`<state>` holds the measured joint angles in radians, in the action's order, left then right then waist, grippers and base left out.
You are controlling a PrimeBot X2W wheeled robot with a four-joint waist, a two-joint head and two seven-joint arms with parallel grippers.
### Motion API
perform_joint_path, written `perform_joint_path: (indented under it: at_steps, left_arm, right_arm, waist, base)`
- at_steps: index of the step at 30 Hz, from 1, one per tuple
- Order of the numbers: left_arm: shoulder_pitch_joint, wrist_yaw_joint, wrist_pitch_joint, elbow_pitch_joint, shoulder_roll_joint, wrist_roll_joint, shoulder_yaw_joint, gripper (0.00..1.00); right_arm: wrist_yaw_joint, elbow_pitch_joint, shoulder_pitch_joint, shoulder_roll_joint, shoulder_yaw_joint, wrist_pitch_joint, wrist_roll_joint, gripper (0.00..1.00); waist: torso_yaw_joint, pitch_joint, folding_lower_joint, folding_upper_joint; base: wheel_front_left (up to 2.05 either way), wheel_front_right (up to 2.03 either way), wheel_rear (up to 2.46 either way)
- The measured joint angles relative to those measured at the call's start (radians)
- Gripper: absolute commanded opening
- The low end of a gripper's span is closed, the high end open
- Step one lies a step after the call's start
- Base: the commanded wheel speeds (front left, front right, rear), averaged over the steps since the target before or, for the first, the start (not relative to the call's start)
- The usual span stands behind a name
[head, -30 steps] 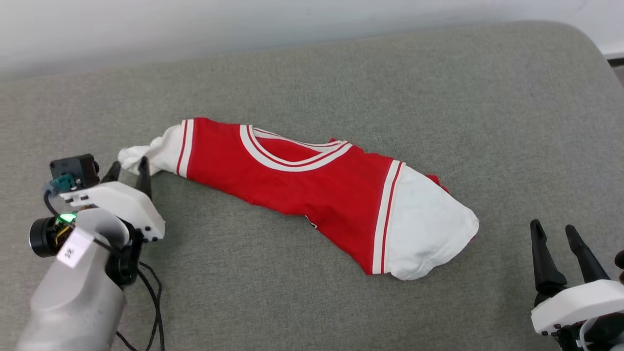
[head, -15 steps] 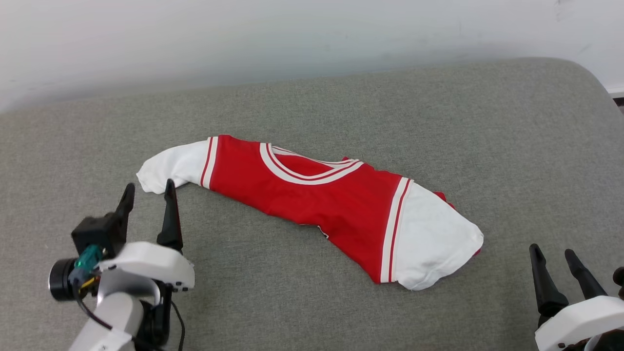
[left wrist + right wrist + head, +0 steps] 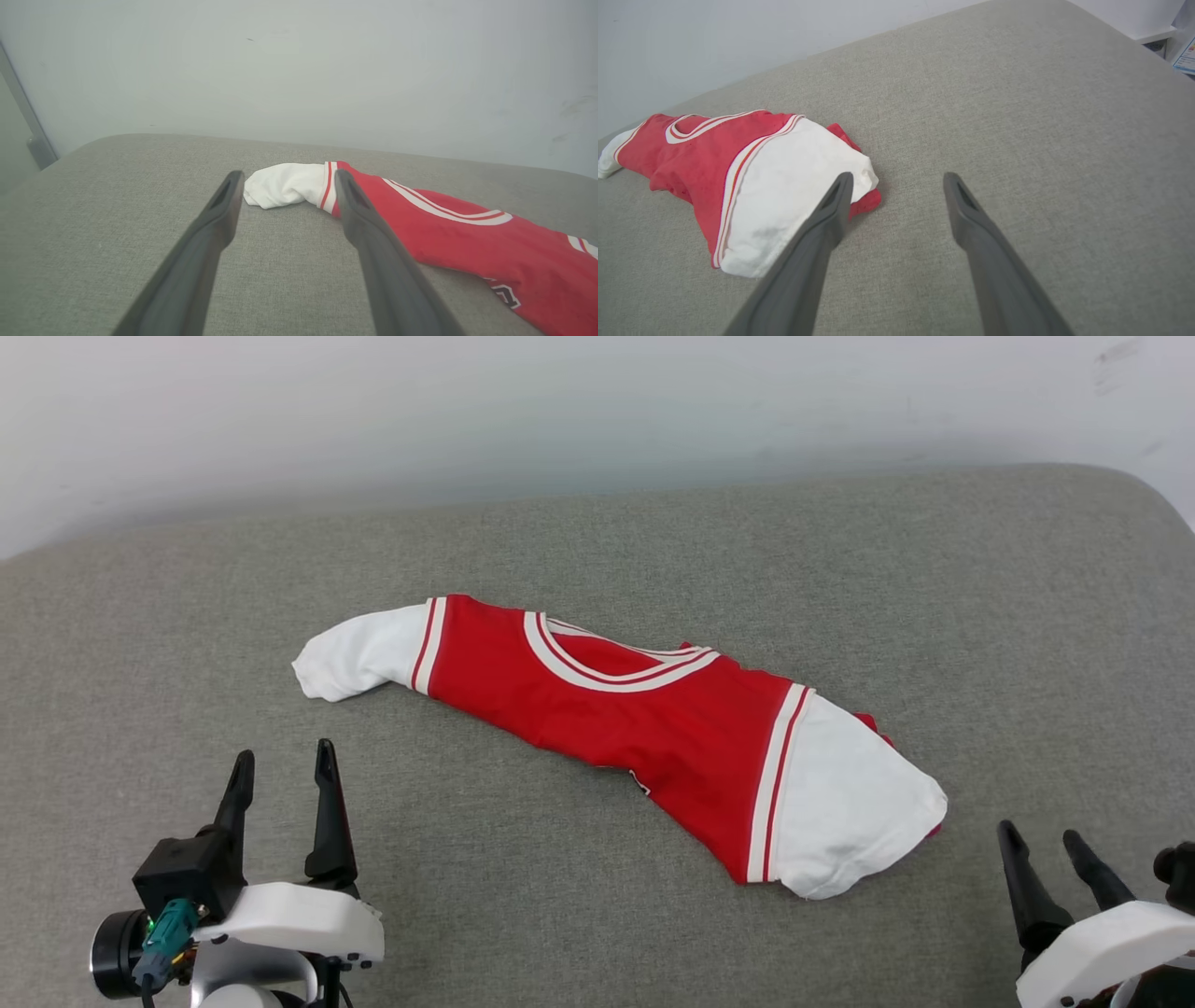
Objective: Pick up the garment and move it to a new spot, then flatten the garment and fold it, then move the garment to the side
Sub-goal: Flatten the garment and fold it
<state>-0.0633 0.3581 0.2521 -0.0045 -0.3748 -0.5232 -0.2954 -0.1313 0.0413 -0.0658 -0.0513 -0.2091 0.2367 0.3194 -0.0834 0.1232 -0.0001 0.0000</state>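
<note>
The garment (image 3: 644, 728) lies folded into a long band across the grey cushion, red in the middle with a white sleeve at each end and a striped neckline facing up. A bit of black lettering peeks out under its near edge (image 3: 502, 295). My left gripper (image 3: 283, 763) stands open at the lower left, well short of the left sleeve (image 3: 285, 184) and touching nothing. At the lower right my right gripper (image 3: 1038, 835) is open too, just right of the right sleeve (image 3: 794, 186), with nothing between its fingers.
The grey cushion (image 3: 597, 569) ends at a pale wall (image 3: 560, 411) behind. Its rounded right edge (image 3: 1158, 504) drops off at the far right. Bare fabric surrounds the garment on all sides.
My left gripper has let go of the left sleeve and drawn back toward me, now open and apart from it. The head camera has tilted, shifting the whole picture.
</note>
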Motion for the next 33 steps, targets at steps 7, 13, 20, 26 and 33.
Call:
perform_joint_path:
  at_steps: [7, 13, 20, 26, 33]
  left_arm:
    - [-0.001, 0.004, -0.007, -0.017, -0.001, 0.001, -0.011, 1.0]
    - [-0.025, -0.002, -0.006, -0.022, 0.01, 0.008, -0.021, 1.0]
    - [-0.041, -0.012, -0.001, -0.005, 0.032, 0.008, -0.022, 1.0]
    - [-0.043, -0.015, 0.005, 0.005, 0.037, 0.009, -0.011, 1.0]
    - [-0.043, -0.023, 0.007, 0.009, 0.039, 0.016, -0.004, 1.0]
  right_arm:
    - [0.0, -0.045, 0.027, -0.019, 0.028, 0.142, 0.023, 1.0]
    - [0.0, -0.142, 0.147, -0.099, 0.075, 0.264, 0.083, 1.0]
    - [0.0, -0.238, 0.234, -0.172, 0.145, 0.313, 0.13, 0.44]
    - [0.0, -0.225, 0.278, -0.207, 0.172, 0.294, 0.148, 0.0]
    - [0.0, -0.102, 0.368, -0.266, 0.176, 0.242, 0.078, 0.0]
  waist:
    - [0.018, 0.006, 0.0, 0.0]
    - [0.052, 0.04, 0.0001, 0.0]
    - [0.1, 0.075, 0.0002, 0.0]
    - [0.104, 0.085, 0.0002, 0.0]
    - [0.077, 0.063, 0.0002, 0.0]
  base:
    - [0.0, 0.0, 0.0]
    - [0.0, 0.0, 0.0]
    - [0.0, 0.0, 0.0]
    - [0.0, 0.0, 0.0]
    - [0.0, 0.0, 0.0]
